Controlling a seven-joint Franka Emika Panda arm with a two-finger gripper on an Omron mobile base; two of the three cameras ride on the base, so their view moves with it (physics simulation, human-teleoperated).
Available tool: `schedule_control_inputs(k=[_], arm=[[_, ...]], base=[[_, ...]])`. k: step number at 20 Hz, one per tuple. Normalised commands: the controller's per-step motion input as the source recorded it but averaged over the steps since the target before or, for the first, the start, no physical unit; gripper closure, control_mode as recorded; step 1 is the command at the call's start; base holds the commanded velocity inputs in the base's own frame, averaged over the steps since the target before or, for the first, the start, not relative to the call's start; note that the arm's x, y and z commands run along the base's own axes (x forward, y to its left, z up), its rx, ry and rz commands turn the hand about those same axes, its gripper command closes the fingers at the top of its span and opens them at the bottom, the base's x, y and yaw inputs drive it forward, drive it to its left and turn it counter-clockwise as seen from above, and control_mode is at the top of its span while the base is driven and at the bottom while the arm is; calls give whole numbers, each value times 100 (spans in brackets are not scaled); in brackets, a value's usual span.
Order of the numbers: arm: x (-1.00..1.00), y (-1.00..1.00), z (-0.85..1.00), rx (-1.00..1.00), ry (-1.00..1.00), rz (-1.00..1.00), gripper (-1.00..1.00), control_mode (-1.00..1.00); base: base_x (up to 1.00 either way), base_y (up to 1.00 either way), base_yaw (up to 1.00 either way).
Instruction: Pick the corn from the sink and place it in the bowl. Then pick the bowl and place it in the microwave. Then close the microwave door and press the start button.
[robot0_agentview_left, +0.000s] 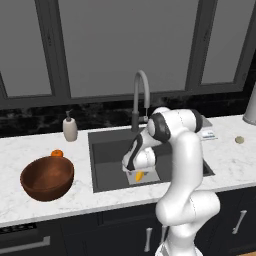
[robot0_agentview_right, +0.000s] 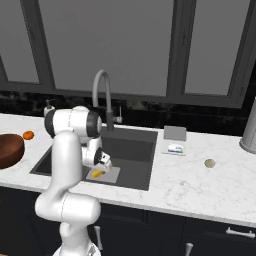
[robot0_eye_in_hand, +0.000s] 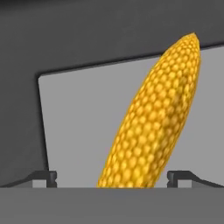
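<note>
Lying on a pale grey mat (robot0_eye_in_hand: 87, 122) at the bottom of the dark grey rectangular sink (robot0_agentview_left: 107, 150), the corn (robot0_eye_in_hand: 153, 127) is a bumpy yellow-orange cob tapering to a point. Spread wide, the gripper (robot0_eye_in_hand: 112, 177) straddles the cob's near end with a small dark fingertip (robot0_eye_in_hand: 179, 177) on either side, not clamped on it. Bent at the elbow, the glossy white arm (robot0_agentview_left: 187, 165) reaches down into the basin beside the curved grey faucet (robot0_agentview_left: 140, 95), while the round reddish-brown bowl (robot0_agentview_left: 47, 177) sits on the marbled white counter (robot0_agentview_left: 30, 150), next to a small orange fruit (robot0_agentview_left: 57, 153).
</note>
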Motion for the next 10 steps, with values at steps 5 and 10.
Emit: schedule_control_inputs(k=[5,10], arm=[[0,0,-33,0,0,0,-100,-100],[0,0,-20,0,0,0,100,-100]], base=[[0,0,0],[0,0,0]])
